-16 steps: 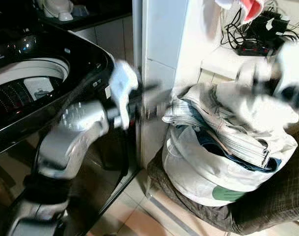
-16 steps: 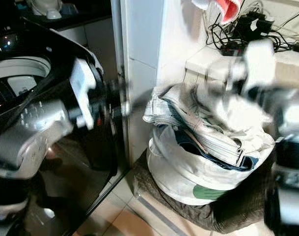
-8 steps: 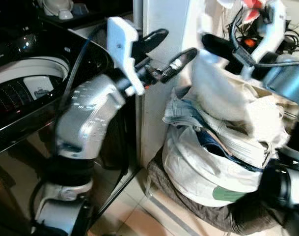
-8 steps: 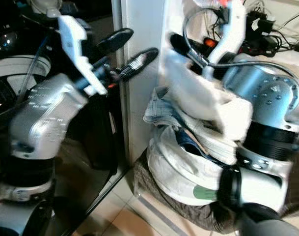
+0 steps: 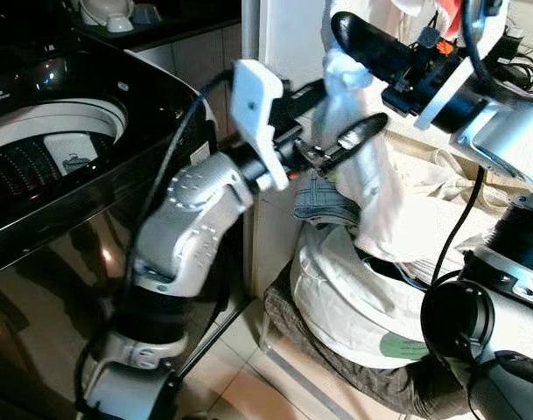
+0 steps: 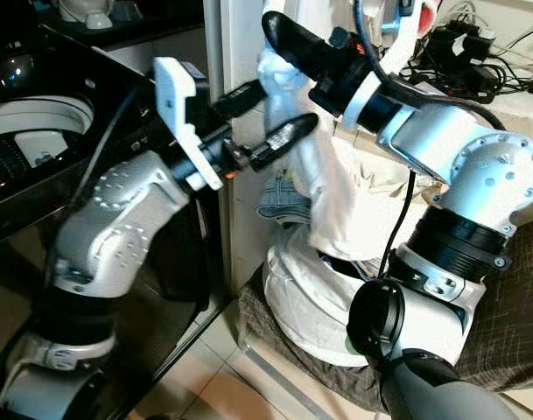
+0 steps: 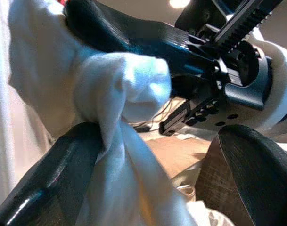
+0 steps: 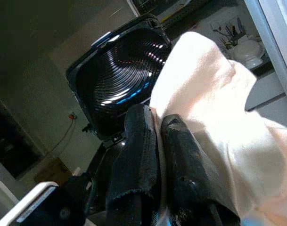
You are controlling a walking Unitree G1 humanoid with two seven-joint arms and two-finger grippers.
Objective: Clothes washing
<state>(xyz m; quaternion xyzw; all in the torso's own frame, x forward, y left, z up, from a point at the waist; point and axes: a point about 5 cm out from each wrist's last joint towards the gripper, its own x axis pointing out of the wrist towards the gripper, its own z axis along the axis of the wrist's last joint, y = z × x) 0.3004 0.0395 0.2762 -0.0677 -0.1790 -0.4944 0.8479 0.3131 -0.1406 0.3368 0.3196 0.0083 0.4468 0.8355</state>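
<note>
Right now the right gripper (image 6: 279, 44) is up high against the white wall corner, its two black fingers pinched tight on a bunched fold of a white cloth (image 5: 367, 188). From the right wrist view the fingers (image 8: 143, 155) lie almost side by side with the pale fabric squeezed between them and spilling out to one side. The cloth looks soft and creased, a plain cream-white, knotted into a lump at the top where it is gripped and widening as it drops. Its long axis runs near enough straight up and down: the gathered end points up at the gripper, the loose end hangs down to the laundry bag (image 5: 354, 302), where it meets the heap of other clothes, among them a pale blue denim piece (image 5: 317, 197) at the bag's rim.

The left gripper (image 5: 336, 118) reaches in from the washing machine side with its fingers spread wide, one on either side of the hanging cloth just below the knot. In the left wrist view one finger (image 7: 49, 183) touches the fabric, and the other stands well apart from it.

The washing machine (image 5: 152, 114) stands at the robot's left, black and glossy, lid up, drum (image 5: 47, 149) open to view. The bag sits on a dark checked cushion (image 6: 511, 324) beside the wall.
</note>
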